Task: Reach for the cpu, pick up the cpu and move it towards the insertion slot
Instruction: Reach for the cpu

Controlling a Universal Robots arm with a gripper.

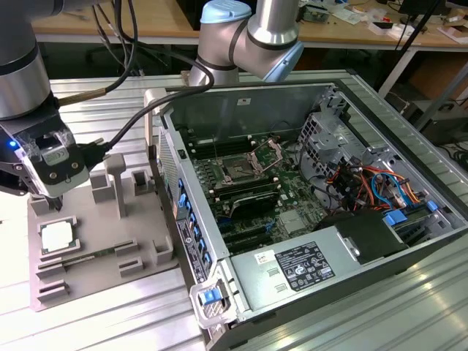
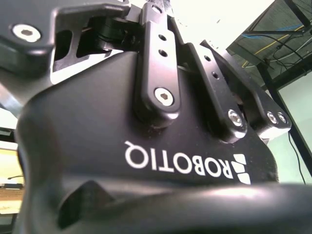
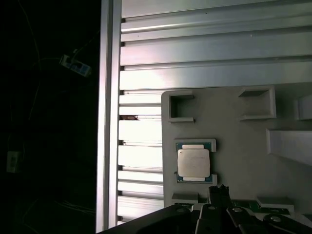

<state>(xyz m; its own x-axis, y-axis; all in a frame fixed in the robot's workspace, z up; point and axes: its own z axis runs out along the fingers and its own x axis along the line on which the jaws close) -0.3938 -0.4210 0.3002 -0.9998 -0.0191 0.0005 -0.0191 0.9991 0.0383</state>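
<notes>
- Arm links: brushed silver-grey metal tubes (image 1: 22, 69), cylindrical and thick.
- Joint covers: pale blue rounded plastic caps (image 1: 223, 13) on silver-grey elbow housings (image 1: 256, 36).
- Cabling: black rubber-sheathed cables (image 1: 124, 51), with one length in tan braided sleeving (image 1: 79, 95).
- Wrist unit: black block with a small blue indicator light (image 1: 12, 146) and a pale grey faceplate (image 1: 53, 150).
- Matte black moulded gripper (image 1: 55, 196). The second wrist view shows:
  - a rounded black casing (image 2: 97, 161) carrying white printed lettering (image 2: 185, 163);
  - flat black linkage bars (image 2: 158, 63) with rounded ends and paired holes;
  - silver hex-socket screws (image 2: 164, 96) at the pivots.
</notes>
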